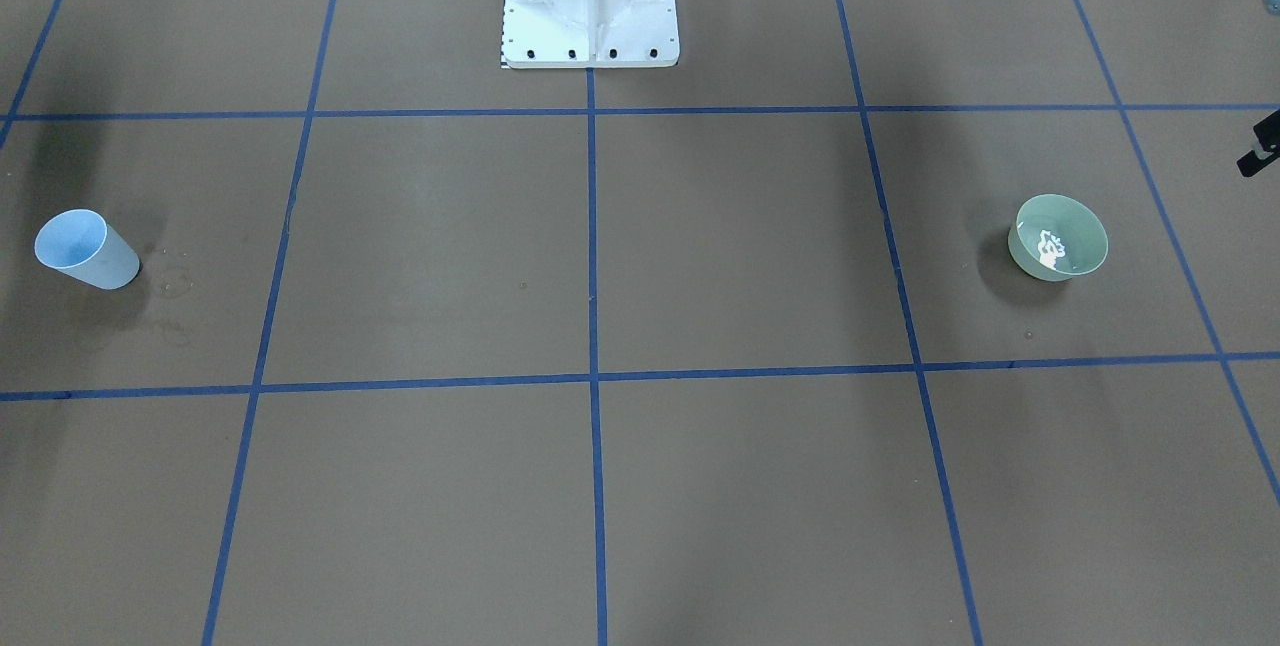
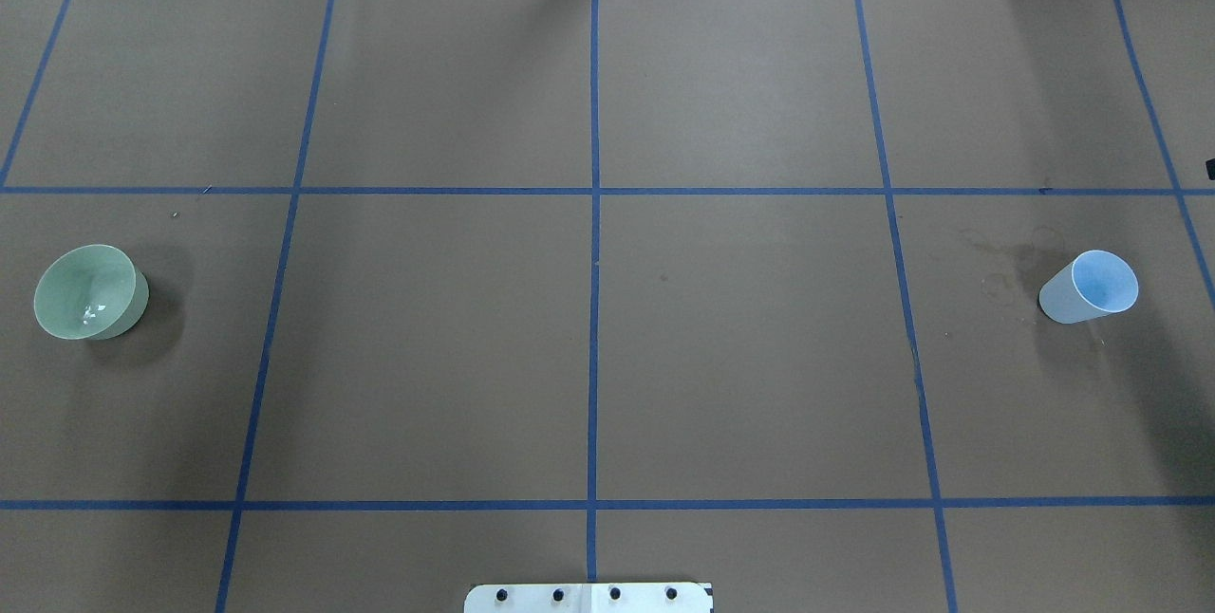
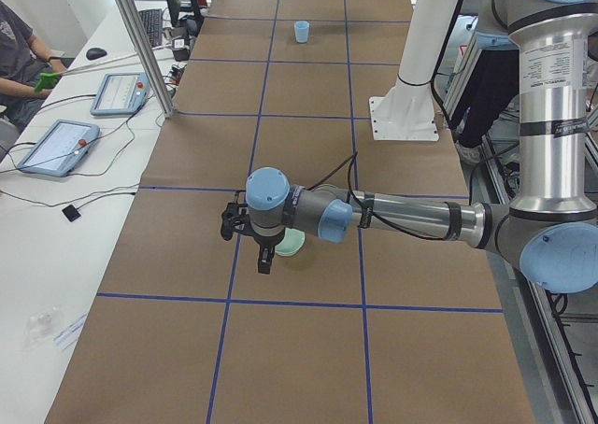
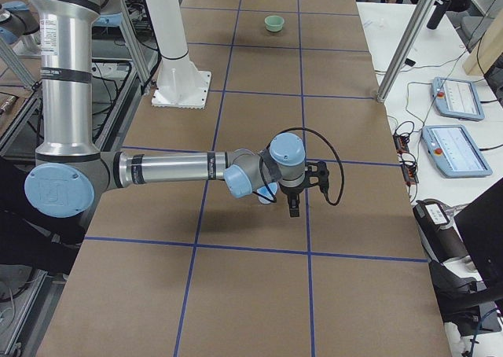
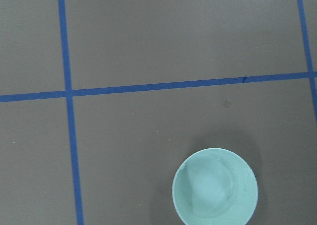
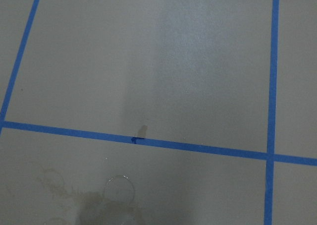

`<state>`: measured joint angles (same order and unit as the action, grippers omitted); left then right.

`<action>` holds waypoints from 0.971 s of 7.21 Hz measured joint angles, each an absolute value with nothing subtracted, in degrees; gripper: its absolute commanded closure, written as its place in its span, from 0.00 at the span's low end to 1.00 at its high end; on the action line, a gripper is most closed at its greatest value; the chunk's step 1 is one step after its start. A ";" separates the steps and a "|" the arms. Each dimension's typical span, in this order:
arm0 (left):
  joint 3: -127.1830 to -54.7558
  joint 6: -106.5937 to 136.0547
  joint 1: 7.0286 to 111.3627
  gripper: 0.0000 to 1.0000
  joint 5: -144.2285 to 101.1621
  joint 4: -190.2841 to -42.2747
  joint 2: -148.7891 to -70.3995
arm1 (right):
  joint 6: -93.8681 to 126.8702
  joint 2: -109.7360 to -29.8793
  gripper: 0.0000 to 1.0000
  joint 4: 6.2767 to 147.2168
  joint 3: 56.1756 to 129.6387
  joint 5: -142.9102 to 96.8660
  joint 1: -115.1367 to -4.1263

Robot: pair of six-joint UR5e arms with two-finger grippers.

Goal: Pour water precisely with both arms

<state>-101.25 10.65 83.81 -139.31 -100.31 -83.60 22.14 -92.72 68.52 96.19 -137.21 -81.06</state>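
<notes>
The water [image 1: 1048,248] glints inside a pale green, glossy round bowl [image 1: 1085,236] at the left end of the desk [image 2: 740,357]. A pale blue plastic cup [image 1: 90,251] stands upright at the far right end, probably one vessel for each side of the robot. The left gripper [image 3: 264,256] and right gripper [image 4: 292,206] hang pointing down near them on level forearms. Their jaws stand open.

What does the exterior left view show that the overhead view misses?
Only exterior left: the left arm stretched over the table, a seated person and two tablets. Only overhead: glints of water in the green bowl, and stains beside the blue cup. Both: that bowl, that cup, the blue tape grid and the white pedestal.
</notes>
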 measured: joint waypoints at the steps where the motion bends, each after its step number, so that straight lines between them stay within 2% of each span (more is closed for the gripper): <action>1: -101.16 10.51 83.96 0.00 -139.40 -100.29 -83.43 | 21.11 -92.48 0.01 71.09 96.24 -138.15 -81.38; 7: -100.38 10.55 83.60 0.00 -138.78 -94.00 -86.11 | 5.76 -91.33 0.01 87.10 96.56 -135.88 -82.76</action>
